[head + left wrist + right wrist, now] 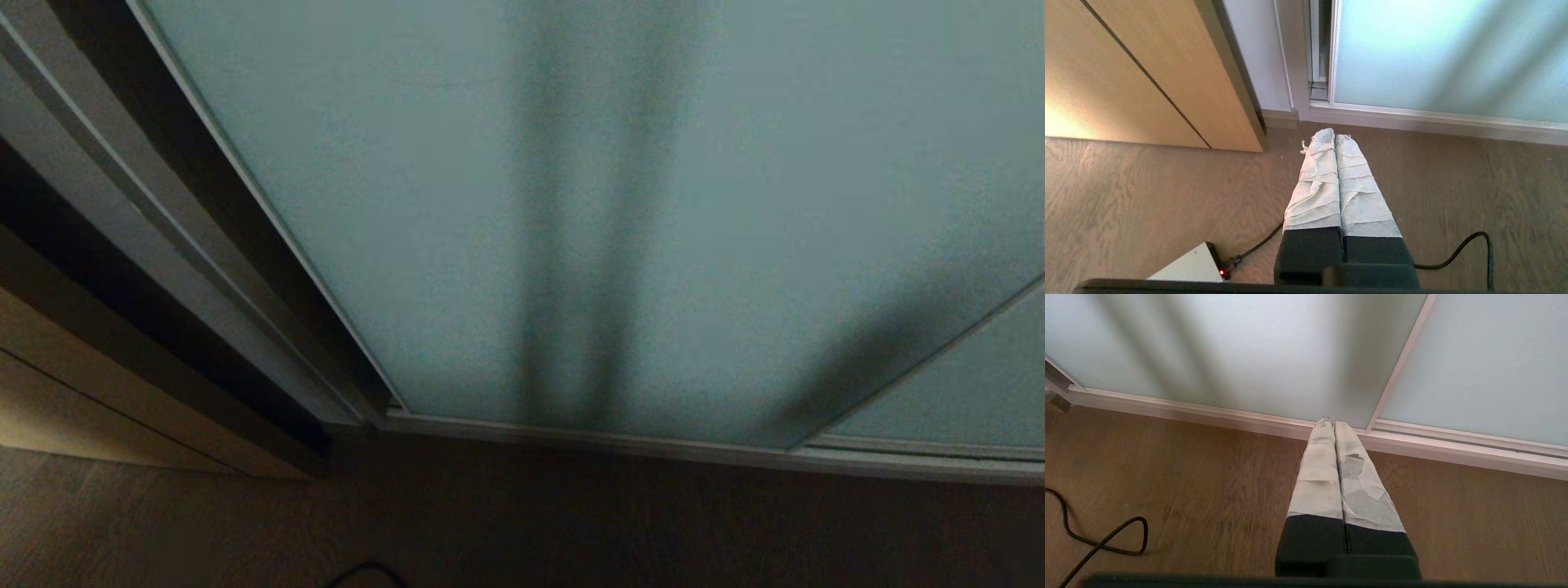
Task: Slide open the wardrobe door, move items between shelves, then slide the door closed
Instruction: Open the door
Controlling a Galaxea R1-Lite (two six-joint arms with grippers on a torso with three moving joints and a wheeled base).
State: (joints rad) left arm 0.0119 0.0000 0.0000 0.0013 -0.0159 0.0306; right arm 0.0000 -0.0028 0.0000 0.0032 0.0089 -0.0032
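Frosted pale teal glass fills most of the head view: the tall sliding wardrobe door (506, 212) in its thin silver-grey metal frame, standing closed across the wardrobe opening. Two soft dark vertical bands show through or on its panel, and a slanting shadow falls near its lower right corner. A second frosted panel (963, 392) lies just beside it on the right, the two frames overlapping there. Both sit on a pale bottom track (620, 445) that runs along the brown wood-grain floor (522, 523). Left of the door stand the grey wardrobe side frame (163, 229) and, beyond it, a light wooden cabinet panel (73, 392).

Neither arm shows in the head view. In the left wrist view the left hand (1335, 136) hangs low over the floor with its two white-taped fingers (1314, 188) pressed together, holding nothing, its tips pointing toward the corner where the door's left edge meets the side frame. A small white box with a red light (1194, 265) and a black cable (1470, 249) lie on the floor near it.

In the right wrist view the right hand (1334, 422) is likewise closed and empty, taped fingers (1318, 486) touching along their length, tips pointing at the bottom track where the two panels overlap. A looped black cord (1102, 539) lies on the floor to one side.
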